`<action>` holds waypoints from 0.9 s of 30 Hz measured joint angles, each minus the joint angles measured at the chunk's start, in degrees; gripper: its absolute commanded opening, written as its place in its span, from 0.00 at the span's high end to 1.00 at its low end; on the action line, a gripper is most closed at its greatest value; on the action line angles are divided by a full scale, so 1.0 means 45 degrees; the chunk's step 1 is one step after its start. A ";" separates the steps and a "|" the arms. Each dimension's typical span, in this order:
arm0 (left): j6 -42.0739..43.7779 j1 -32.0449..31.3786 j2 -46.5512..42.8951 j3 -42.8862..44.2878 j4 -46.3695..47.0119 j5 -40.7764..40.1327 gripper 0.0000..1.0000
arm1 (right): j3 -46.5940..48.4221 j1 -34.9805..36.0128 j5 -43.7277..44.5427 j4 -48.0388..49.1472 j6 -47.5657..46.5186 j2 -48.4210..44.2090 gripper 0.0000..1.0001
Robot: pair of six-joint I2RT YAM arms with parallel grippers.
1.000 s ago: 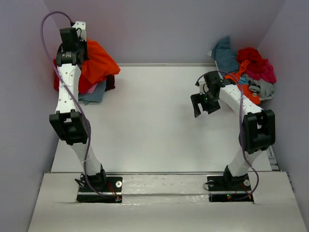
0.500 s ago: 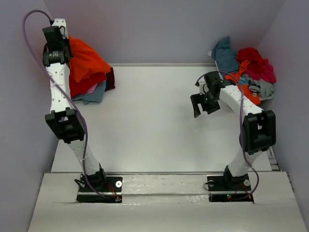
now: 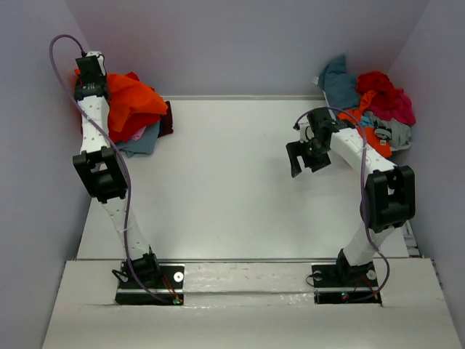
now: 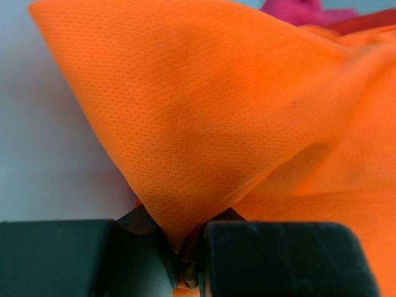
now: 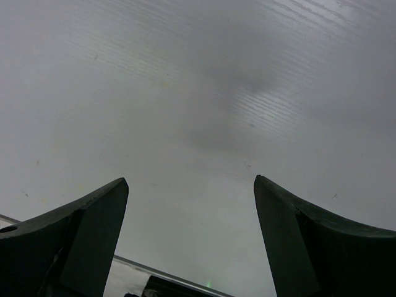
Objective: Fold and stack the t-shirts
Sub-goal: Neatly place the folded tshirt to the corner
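Two arms | left end effector [image 4: 185, 263] pinched shut on orange t-shirt [image 3: 134, 98], which drapes over shirt stack [image 3: 142, 142] at table [image 3: 218, 189] 10 o'clock | right end effector [image 5: 192, 241] spread wide, holding nothing, over table at 2 o'clock | t-shirt heap [image 3: 374, 98] at 1 o'clock corner

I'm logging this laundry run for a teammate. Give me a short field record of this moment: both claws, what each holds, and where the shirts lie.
left claw: shut on the orange t-shirt, pinching a fold of it at the far-left corner
right claw: open, empty, above bare table
left pile: orange on top, red and grey-blue cloth beneath
right pile: loose heap in the far-right corner; teal, red, magenta, orange, grey
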 measured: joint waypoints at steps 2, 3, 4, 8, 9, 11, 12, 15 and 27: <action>0.0000 0.0068 0.0248 0.0000 -0.0029 -0.0136 0.95 | 0.0000 0.0000 0.0000 0.0000 0.0000 0.0000 0.12; 0.0000 0.0112 0.0301 -0.0015 -0.0044 -0.0141 0.95 | 0.0000 0.0000 -0.0005 -0.0005 0.0000 0.0000 0.12; 0.0000 0.0117 0.0306 -0.0029 -0.0039 -0.0141 0.95 | 0.0000 0.0000 -0.0005 0.0000 0.0000 0.0000 0.12; 0.0063 0.0151 -0.0554 -0.1331 0.0704 0.0078 0.95 | -0.0078 0.0000 -0.0005 0.0049 -0.0005 0.0000 0.11; 0.0126 0.0121 -0.0850 -0.1681 0.0811 0.0117 0.95 | -0.0126 0.0000 -0.0005 0.0073 -0.0005 0.0000 0.11; 0.0311 -0.0044 -0.1545 -0.2186 0.0865 0.0214 0.95 | -0.0209 0.0000 -0.0010 0.0063 -0.0005 0.0000 0.11; 0.0398 -0.0136 -0.1802 -0.2254 0.0865 0.0243 0.95 | -0.0214 0.0000 -0.0024 0.0044 -0.0005 0.0000 0.11; 0.0675 -0.0427 -0.2259 -0.2200 0.0952 0.0199 0.95 | -0.0209 0.0000 -0.0146 0.0063 -0.0005 0.0000 0.11; 0.1025 -0.0801 -0.2152 -0.1637 0.1530 -0.0330 0.95 | -0.0209 0.0000 -0.0282 0.0053 -0.0005 -0.0029 0.11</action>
